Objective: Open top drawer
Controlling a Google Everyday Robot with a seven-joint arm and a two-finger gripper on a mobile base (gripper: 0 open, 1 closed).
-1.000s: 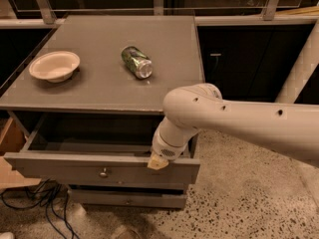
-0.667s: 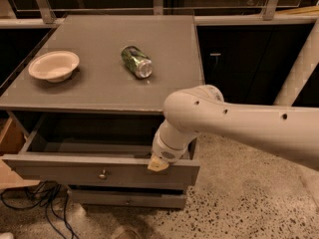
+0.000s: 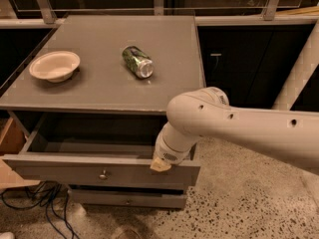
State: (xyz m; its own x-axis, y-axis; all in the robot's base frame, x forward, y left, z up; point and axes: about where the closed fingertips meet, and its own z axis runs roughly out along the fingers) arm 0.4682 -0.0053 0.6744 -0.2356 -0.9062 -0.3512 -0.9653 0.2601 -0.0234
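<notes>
The top drawer point(image 3: 60, 169) stands partly open beneath the tabletop point(image 3: 99, 91), its deep grey inside showing. The tool point(image 3: 160, 165) rests at the upper edge of the drawer front, to the right of the small round knob point(image 3: 103, 174); whether it is open or closed cannot be told. The drawer looks like stiff, fairly heavy wood, likely to slide straight out under a steady pull. The knob or the front's top lip seem the best holds. A pale bowl point(image 3: 55, 65) and a green can point(image 3: 138, 61) on its side sit on the tabletop.
</notes>
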